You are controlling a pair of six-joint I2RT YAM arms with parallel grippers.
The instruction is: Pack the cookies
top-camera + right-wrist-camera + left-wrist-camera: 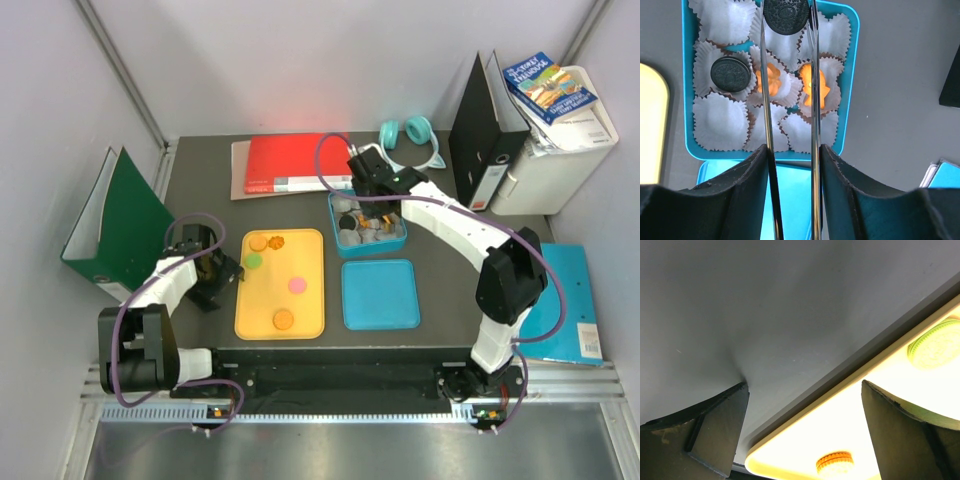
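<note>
From above, the left gripper [225, 272] hangs just beside the left edge of the yellow tray [312, 318]. Five cookies lie on that tray. Three are orange cookies [283, 319], two of them side by side at the far end and one near the front. There is also one green cookie [254, 260] and one pink cookie [296, 285]. To the right of the tray stands one open blue box [334, 222], with its blue lid [380, 294] lying flat in front of it. The right gripper [365, 203] points down over the far end of the box.

In the left wrist view, the two fingers [715, 430] stand spread wide with nothing between them. They hang over the grey table [790, 315] and the tray's rim. Two cookies show here, the green one at the upper right and an orange one at the bottom edge.

In the right wrist view, two long thin blades [767, 125] are pressed against the sides of one black cookie [786, 17] and hold it over the box's far row. The box is lined with white paper cups [720, 122]. There appear to be about nine, but they overlap and the count is not sure. Three cups are filled. A second black cookie [730, 74] lies in the left cup of the middle row. Two orange figure-shaped cookies [813, 86] lie in the two cups next to it. The other cups show only paper.
</note>
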